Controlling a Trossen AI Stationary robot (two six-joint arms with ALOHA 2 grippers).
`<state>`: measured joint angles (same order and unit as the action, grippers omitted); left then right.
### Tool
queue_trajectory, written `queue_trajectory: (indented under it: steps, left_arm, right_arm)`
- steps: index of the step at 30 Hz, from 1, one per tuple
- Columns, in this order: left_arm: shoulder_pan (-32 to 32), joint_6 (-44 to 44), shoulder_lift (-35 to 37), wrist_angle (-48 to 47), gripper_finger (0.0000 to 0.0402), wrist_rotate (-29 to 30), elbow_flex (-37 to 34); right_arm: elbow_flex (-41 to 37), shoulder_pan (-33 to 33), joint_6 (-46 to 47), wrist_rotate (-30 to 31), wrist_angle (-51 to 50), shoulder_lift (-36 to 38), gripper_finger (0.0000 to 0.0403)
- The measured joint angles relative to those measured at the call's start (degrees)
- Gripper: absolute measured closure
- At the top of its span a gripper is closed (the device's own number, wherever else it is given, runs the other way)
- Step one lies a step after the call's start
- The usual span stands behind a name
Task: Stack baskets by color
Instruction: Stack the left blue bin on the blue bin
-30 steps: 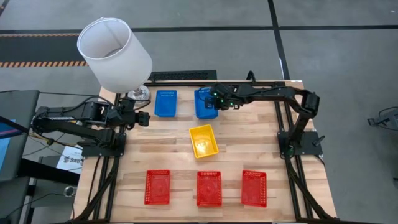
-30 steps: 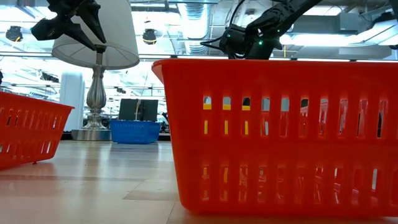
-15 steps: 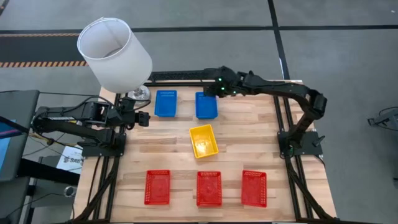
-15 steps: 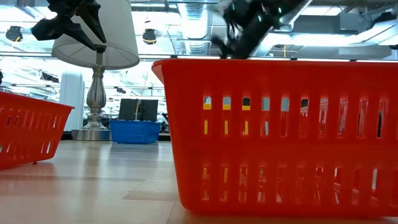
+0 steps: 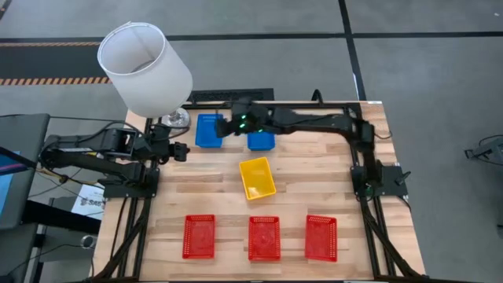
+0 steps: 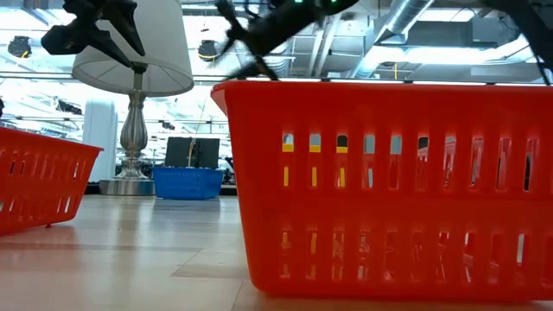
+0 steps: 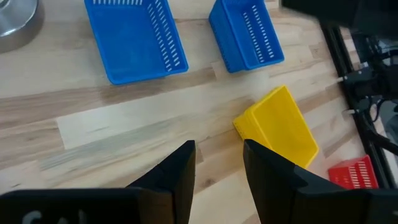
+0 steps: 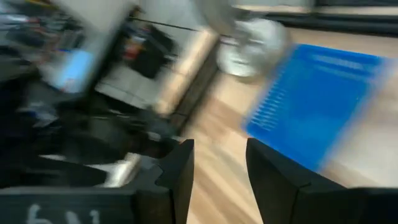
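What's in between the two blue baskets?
In the high view, the right gripper hangs over the gap between the left blue basket and the right blue basket. The left wrist view shows only bare wooden table there.

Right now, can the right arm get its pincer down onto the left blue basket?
Probably yes. The right pincer hangs open between the two blue baskets, right beside the left blue basket. Nothing lies in that basket or over it, and the left pincer waits off to the side.

Bright even light; right wrist view motion-blurred.
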<state>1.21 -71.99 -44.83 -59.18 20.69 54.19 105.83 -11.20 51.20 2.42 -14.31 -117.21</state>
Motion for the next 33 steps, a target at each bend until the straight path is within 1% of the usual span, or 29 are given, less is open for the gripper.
queue_trajectory:
  steps: [1, 3, 6, 7, 8, 9, 11, 12, 16, 17, 19, 21, 25, 28, 30, 33]
  left_arm:
    - [0.01, -0.02, 0.36, 0.0, 0.0279, 0.01, 0.0]
    - [-0.02, 0.04, 1.05, 0.02, 0.0279, 0.0, 0.0]
    - [0.02, 0.23, 2.16, 0.02, 0.0279, -0.24, 0.02]
    - [0.03, 0.24, 2.65, -0.01, 0.0279, -0.27, 0.01]
    - [0.04, 0.24, 3.04, -0.04, 0.0279, -0.27, 0.0]
    - [0.04, 0.24, 3.31, 0.0, 0.0279, -0.21, 0.0]
    - [0.06, 0.33, 4.13, -0.2, 0.0279, 0.05, 0.0]
    - [0.04, 0.33, 4.42, -0.22, 0.0279, 0.37, 0.0]
    - [0.04, 0.33, 5.19, -0.3, 0.0279, 0.62, 0.0]
    - [0.04, 0.33, 5.28, -0.36, 0.0279, 0.62, 0.0]
    - [0.04, 0.33, 5.3, -0.45, 0.0279, 0.64, 0.0]
    - [0.04, 0.43, 5.28, -0.44, 0.0279, 0.66, 0.0]
    - [0.04, 0.82, 5.23, -0.61, 0.0279, 0.66, 0.0]
    - [0.04, 0.91, 5.21, -0.75, 0.0279, 0.7, 0.0]
    - [0.04, 1.22, 5.21, -0.89, 0.0279, 0.81, 0.0]
    - [0.04, 1.34, 5.23, -0.89, 0.0279, 0.9, 0.0]
  right_arm:
    - [0.71, 0.57, -0.84, -0.19, 1.66, -1.17, 0.0239]
    - [2.38, 1.65, -3.91, -2.55, 8.21, -3.64, 0.0241]
    - [4.47, 2.56, -13.5, -4.86, 13.13, -6.98, 0.0243]
    - [4.88, 2.62, -14.12, -4.8, 11.77, -7.52, 0.0245]
    - [6.11, 2.62, -12.5, -4.42, 11.46, -8.81, 0.0246]
    - [7.57, 2.59, -9.14, -3.31, 10.31, -9.97, 0.0249]
    - [10.67, 1.96, -3.09, -1.79, 1.7, -11.79, 0.0258]
    - [12.48, 1.61, -2.44, -1.06, -1.02, -13.19, 0.0263]
    - [19.72, 0.33, -4.58, 2.37, -14.43, -18.68, 0.0274]
    - [21.85, 0.0, -5.16, 2.79, -15.82, -20.28, 0.0274]
    - [25.57, -0.65, -6.1, 2.96, -21.21, -22.35, 0.0265]
    - [29.06, -1.1, -6.1, 2.95, -24.0, -24.5, 0.0247]
    - [28.52, -2.21, -6.13, 3.02, -27.31, -24.84, 0.0195]
    - [28.56, -3.18, -6.64, 4.6, -30.45, -24.67, 0.0161]
    - [28.56, -3.75, -6.4, 5.64, -32.59, -24.67, 0.015]
    - [28.55, -4.66, -5.81, 5.61, -32.32, -24.66, 0.0146]
